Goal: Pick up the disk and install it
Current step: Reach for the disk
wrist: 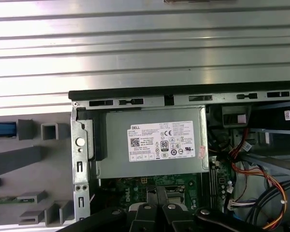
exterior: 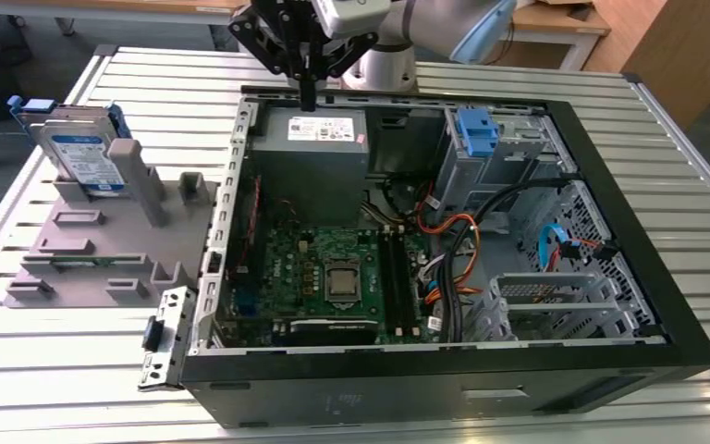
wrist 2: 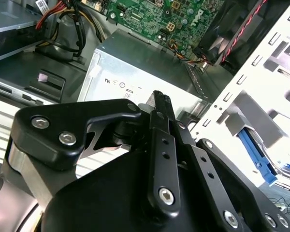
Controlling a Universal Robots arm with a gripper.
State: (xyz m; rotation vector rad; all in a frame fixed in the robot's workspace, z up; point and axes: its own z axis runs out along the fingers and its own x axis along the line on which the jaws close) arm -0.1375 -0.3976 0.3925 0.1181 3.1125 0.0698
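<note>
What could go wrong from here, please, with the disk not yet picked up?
The pincer hangs over the grey metal box inside the case; moving sideways toward the disk could clip the case wall. The disk stands upright in a grey holder beside a post that a grasp might strike. Loose orange cables could snag it.

The arm [exterior: 454, 26] is pale grey with rounded joints. Its black end effector [exterior: 310, 98] has linked bars and silver screws.
</note>
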